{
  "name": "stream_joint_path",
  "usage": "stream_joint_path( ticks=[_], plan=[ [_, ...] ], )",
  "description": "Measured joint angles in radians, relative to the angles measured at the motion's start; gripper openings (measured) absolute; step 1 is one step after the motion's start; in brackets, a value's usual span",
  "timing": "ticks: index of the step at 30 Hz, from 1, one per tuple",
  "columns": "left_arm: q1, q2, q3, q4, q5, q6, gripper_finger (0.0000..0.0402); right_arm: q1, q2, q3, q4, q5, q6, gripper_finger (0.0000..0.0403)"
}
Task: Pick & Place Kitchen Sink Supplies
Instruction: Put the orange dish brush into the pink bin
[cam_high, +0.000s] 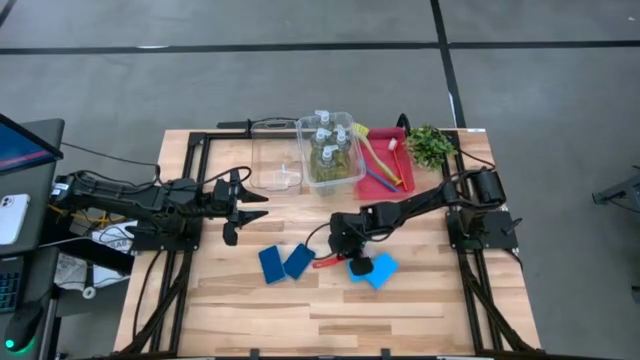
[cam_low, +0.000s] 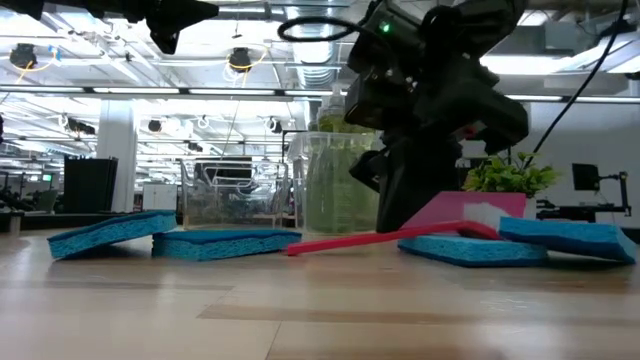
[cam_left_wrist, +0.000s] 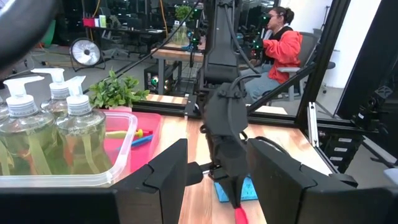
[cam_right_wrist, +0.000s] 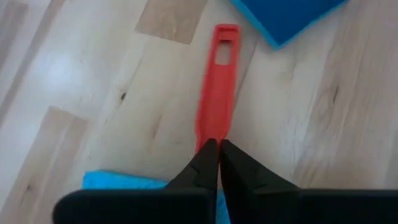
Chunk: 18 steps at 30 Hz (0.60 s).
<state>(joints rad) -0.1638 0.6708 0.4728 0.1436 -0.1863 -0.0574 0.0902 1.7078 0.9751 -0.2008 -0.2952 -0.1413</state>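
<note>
A slim red brush (cam_right_wrist: 217, 93) lies on the wooden table between blue sponges, its slotted handle end (cam_right_wrist: 225, 48) pointing away from my right arm. My right gripper (cam_right_wrist: 215, 149) slants down onto it and is shut on its handle. Two blue sponges (cam_high: 285, 262) lie flat to the left of it, and more blue sponges (cam_high: 375, 268) lie under and beside the gripper. Clear bottles (cam_high: 328, 150) of yellow-green liquid stand in a clear bin at the back. My left gripper (cam_high: 252, 205) hovers open and level at the table's left, touching nothing. My right gripper pinches the red brush's handle (cam_right_wrist: 212, 132) between its two fingertips, back from the slotted end. The fingers slant down from the table's right side and grip the handle's two long edges. The slotted end (cam_low: 295, 249) rests on the table, and the handle rises toward the gripper.
An empty clear bin (cam_high: 275, 155) stands left of the bin with bottles. A red tray (cam_high: 385, 160) with yellow and teal brushes and a small green plant (cam_high: 430, 145) sit at the back right. Bare wood lies along the near edge. A seated person shows beyond the table.
</note>
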Motion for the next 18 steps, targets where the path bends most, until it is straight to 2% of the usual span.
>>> stream_joint_path(
  ticks=[3, 18],
  plan=[
    [0.0, 0.0, 0.0, 0.0, 0.0, 0.0, 0.0167, 0.02, -0.045, -0.003, -0.018, 0.029, -0.001, 0.0003],
    [0.0, 0.0, 0.0, 0.0, 0.0, 0.0, 0.0167, 0.179, -0.241, 0.0, -0.118, 0.354, -0.01, 0.0]
  ],
)
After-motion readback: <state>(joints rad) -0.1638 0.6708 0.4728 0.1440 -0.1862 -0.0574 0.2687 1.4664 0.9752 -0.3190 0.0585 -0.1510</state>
